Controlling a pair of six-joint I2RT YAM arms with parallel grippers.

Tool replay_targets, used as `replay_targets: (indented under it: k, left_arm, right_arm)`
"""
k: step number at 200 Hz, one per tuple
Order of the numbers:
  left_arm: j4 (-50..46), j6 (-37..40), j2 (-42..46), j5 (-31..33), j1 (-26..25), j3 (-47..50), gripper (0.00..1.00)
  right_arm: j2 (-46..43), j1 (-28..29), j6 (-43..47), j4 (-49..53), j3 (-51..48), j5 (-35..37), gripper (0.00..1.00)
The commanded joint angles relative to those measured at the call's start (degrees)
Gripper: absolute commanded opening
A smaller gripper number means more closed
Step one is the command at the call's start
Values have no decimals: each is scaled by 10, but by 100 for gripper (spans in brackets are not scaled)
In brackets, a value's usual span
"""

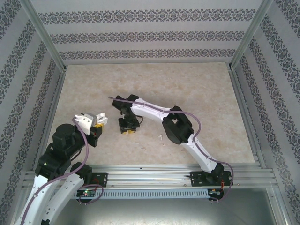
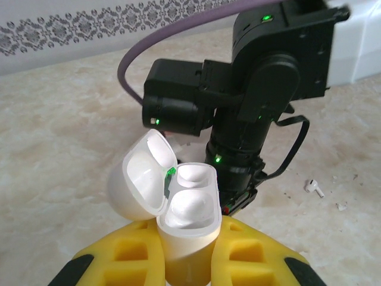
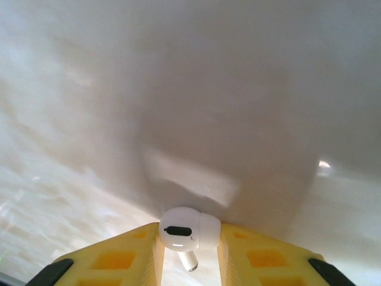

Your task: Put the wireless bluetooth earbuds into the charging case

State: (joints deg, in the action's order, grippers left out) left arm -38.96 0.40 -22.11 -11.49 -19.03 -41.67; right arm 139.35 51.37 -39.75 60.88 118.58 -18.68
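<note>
Beige marbled table [image 1: 187,84], patterned wallpaper on three sides, metal rail at the near edge. The left gripper [image 2: 187,238] is clenched on a white charging case [image 2: 184,229], whose body is pinched upright between the yellow fingers [image 2: 128,253]. The case lid [image 2: 140,179] is flipped open and leans off to the left of the fingers, with a green light glowing at the hinge. The wells look white and rounded (can't tell if anything is seated in them). From above, the case sits at the tip of the left gripper, raised off the table. The right gripper [image 3: 189,244] is just past the case, pointing down, and grasps a white earbud [image 3: 184,229]. The bud's head is wedged between the two yellow fingers, touching both, and its stem points back toward the wrist. Ahead of the fingertips is a blurry pale surface. A second white earbud [image 2: 314,187] lies on the table near the right gripper, on its right, apart from it.
</note>
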Motion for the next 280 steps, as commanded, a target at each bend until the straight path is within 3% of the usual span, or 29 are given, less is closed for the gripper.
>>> replay_targets:
  k: [1,81,207,280]
  left_arm:
    - [43,-10,-1,-22,3,9,0]
    - [65,-15,-18,-24,3,16,0]
    - [64,-18,-23,-24,3,15,0]
    - [59,-9,-24,-22,3,15,0]
  right_arm:
    - [-30,-25,20,-2,-67,33,29]
    - [-52,-33,41,9,-79,32,42]
    - [-15,-36,35,22,-19,35,37]
    - [-2,-15,20,27,-3,33,39]
